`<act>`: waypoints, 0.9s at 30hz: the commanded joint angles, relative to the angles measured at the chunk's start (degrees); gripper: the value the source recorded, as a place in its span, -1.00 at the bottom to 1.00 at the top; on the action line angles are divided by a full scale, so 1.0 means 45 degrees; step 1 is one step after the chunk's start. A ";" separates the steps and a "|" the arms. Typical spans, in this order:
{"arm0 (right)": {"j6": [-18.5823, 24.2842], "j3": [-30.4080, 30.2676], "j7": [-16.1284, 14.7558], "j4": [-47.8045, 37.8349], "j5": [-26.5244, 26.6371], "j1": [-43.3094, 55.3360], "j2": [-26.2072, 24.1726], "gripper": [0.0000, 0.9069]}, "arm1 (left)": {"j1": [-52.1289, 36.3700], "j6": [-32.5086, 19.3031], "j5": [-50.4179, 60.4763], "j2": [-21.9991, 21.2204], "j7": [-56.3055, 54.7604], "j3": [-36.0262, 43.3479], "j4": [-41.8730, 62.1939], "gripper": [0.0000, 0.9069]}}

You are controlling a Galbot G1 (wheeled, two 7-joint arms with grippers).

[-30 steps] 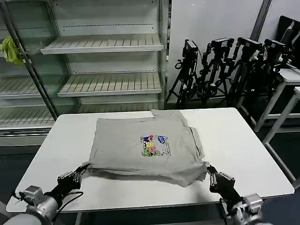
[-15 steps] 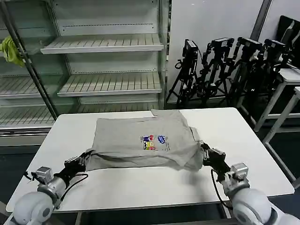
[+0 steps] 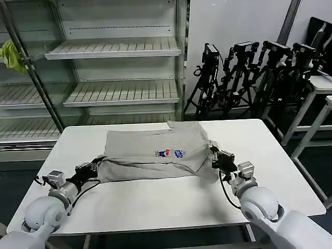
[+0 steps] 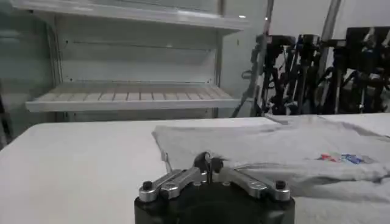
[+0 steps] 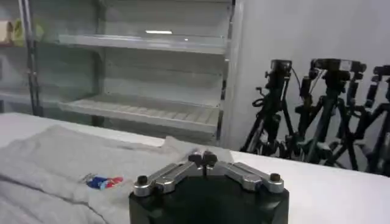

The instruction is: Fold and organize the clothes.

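Lying mid-table, grey shirt (image 3: 155, 153) on white table (image 3: 155, 202), near hem lifted up, partly hiding the chest print (image 3: 170, 153). Left gripper (image 3: 95, 166) fingers closed, pinching the near-left hem corner. Right gripper (image 3: 215, 157) fingers closed on the near-right corner. Empty shelves (image 3: 114, 49) and tripods (image 3: 249, 72) stand far behind.

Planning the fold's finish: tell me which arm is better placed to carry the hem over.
Neither alone. The left gripper and right gripper each pinch a near corner of the shirt, jaws shut, level with each other. Probably both should move together.
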 commanded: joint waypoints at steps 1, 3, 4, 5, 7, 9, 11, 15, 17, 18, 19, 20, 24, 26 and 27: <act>-0.0354 -0.0959 -0.0013 -0.0789 -0.0255 0.1138 0.0242 1.00 | -0.0676 0.0051 0.0187 -0.0035 0.0051 0.0678 0.0612 0.20; -0.0473 -0.0909 0.0071 -0.0848 -0.0424 0.1065 0.0242 1.00 | -0.0627 0.0046 0.0255 -0.0006 0.0063 0.0677 0.0611 1.00; -0.0559 -0.0870 0.0169 -0.0902 -0.0485 0.1032 0.0247 1.00 | -0.0609 0.0045 0.0295 0.0014 0.0077 0.0674 0.0615 1.00; -0.0591 -0.0827 0.0232 -0.0978 -0.0527 0.1005 0.0263 1.00 | -0.0598 0.0038 0.0329 0.0036 0.0085 0.0669 0.0646 1.00; -0.0595 -0.0678 0.0241 -0.1138 -0.0703 0.0928 0.0256 1.00 | -0.0565 0.0043 0.0359 0.0090 0.0088 0.0622 0.0654 1.00; -0.0583 -0.0475 0.0180 -0.1381 -0.0863 0.0865 0.0236 1.00 | -0.0464 0.0051 0.0375 0.0168 0.0099 0.0506 0.0617 1.00; -0.0558 -0.0323 0.0116 -0.1624 -0.0975 0.0848 0.0217 1.00 | -0.0343 0.0061 0.0382 0.0250 0.0104 0.0364 0.0554 1.00; -0.0457 0.0069 0.0100 -0.1992 -0.1121 0.0790 0.0139 1.00 | 0.0065 0.0063 0.0410 0.0405 0.0096 -0.0161 0.0377 1.00; -0.0521 0.0465 0.0173 -0.1651 -0.0933 0.0530 -0.0022 1.00 | 0.0634 0.0100 0.0325 0.0556 0.0073 -0.0626 -0.0031 1.00; -0.0574 0.0745 0.0185 -0.1230 -0.0777 0.0275 -0.0212 1.00 | 0.0807 0.0162 0.0289 0.0606 0.0069 -0.0795 -0.0238 1.00; -0.0663 0.1084 0.0226 -0.0845 -0.0596 -0.0013 -0.0403 1.00 | 0.1333 0.0317 0.0133 0.0728 0.0002 -0.1116 -0.0659 1.00; -0.0771 0.1441 0.0357 -0.0269 -0.0311 -0.0569 -0.0725 1.00 | 0.1790 0.0438 -0.0093 0.0817 -0.0070 -0.1335 -0.0928 1.00; -0.0901 0.2701 0.0470 0.1572 0.0107 -0.2661 -0.1534 1.00 | 0.3184 0.0906 -0.0908 0.0880 -0.0481 -0.1861 -0.2011 1.00; -0.0951 0.3195 0.0645 0.2398 0.0327 -0.4260 -0.1848 1.00 | 0.3836 0.1118 -0.1081 0.0766 -0.0559 -0.2015 -0.2506 1.00; -0.0942 0.3348 0.0671 0.2570 0.0316 -0.4585 -0.1899 1.00 | 0.3964 0.1179 -0.1090 0.0697 -0.0581 -0.2036 -0.2602 1.00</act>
